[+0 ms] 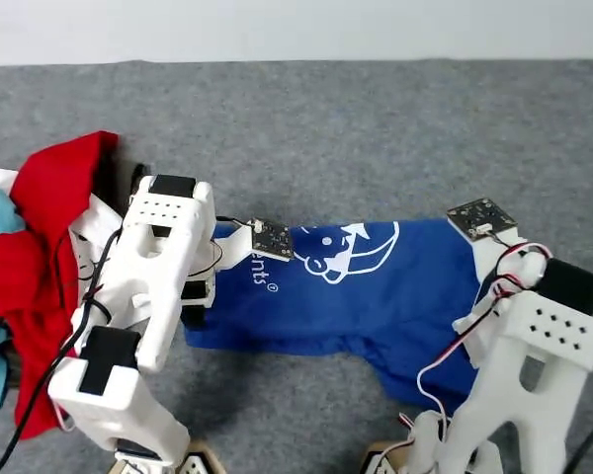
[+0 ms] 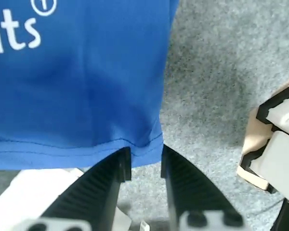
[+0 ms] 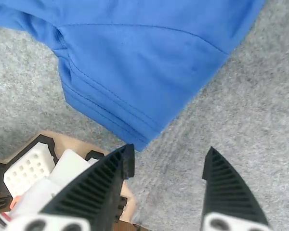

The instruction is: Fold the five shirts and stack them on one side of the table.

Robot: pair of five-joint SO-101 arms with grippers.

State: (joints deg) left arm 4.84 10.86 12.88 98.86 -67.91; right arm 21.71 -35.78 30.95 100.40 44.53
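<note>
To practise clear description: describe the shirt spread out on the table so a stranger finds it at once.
On the grey table, look between the left arm and the right arm, away from the heap of clothes on the left side. The blue shirt lies spread out there; its white print sets it apart from the crumpled red and teal heap.

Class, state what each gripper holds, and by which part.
Nothing held: left gripper open at the hem of the blue shirt, right gripper open near its sleeve.
</note>
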